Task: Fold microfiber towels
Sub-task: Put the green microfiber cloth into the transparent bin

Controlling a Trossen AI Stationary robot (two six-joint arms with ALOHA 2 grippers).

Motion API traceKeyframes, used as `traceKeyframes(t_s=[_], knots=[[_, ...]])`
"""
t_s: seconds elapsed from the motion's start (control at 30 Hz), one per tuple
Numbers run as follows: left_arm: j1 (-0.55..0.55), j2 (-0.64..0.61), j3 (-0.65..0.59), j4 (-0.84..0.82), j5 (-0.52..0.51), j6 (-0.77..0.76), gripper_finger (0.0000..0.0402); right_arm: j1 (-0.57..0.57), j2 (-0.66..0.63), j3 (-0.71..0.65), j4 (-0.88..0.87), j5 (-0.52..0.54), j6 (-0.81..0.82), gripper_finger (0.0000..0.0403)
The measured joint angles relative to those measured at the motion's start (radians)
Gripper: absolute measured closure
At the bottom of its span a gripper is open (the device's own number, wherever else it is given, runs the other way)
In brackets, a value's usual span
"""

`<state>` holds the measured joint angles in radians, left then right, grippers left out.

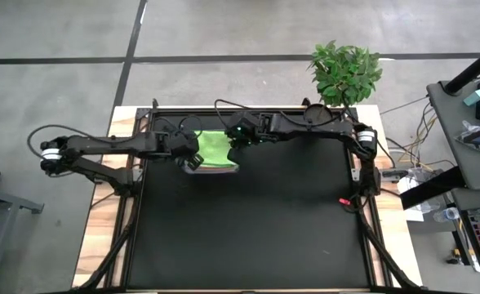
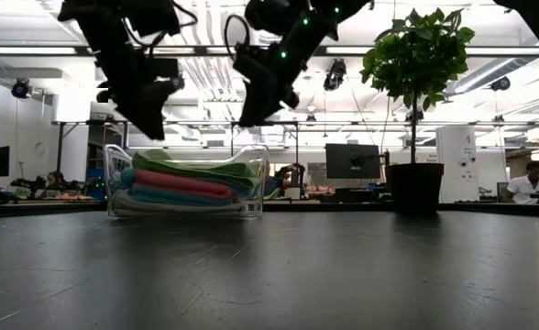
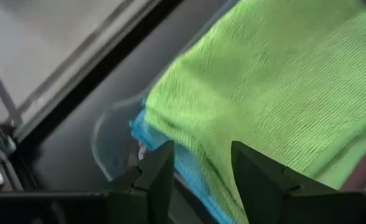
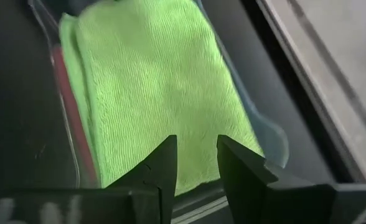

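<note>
Folded lime green towel [image 1: 214,147] atop stack in clear tub [image 2: 115,188], table's 12 o'clock. Left gripper [image 3: 198,171] and right gripper [image 4: 195,163] above, both spread, empty.

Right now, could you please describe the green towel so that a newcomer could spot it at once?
Find the potted plant at the black table's far edge; beside it stands a clear tub of stacked towels. The lime green towel lies on top, above the pink towel and the blue towel.
</note>
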<state>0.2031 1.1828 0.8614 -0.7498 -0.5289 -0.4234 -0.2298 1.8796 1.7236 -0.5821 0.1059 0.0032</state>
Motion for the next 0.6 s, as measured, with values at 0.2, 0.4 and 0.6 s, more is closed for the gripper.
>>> traceKeyframes(t_s=[0.2,0.4,0.6], knots=[[0.000,-0.058,-0.003,0.104,0.000,0.136,0.0273,-0.008,0.001,0.034,0.019,-0.002,-0.086,0.0301],[0.009,-0.014,-0.006,0.234,0.000,0.215,0.0338,-0.031,0.056,0.025,0.125,-0.010,-0.106,0.0302],[0.055,0.092,-0.008,0.275,-0.001,0.230,0.0397,-0.043,0.145,0.024,0.183,-0.010,-0.109,0.0303]])
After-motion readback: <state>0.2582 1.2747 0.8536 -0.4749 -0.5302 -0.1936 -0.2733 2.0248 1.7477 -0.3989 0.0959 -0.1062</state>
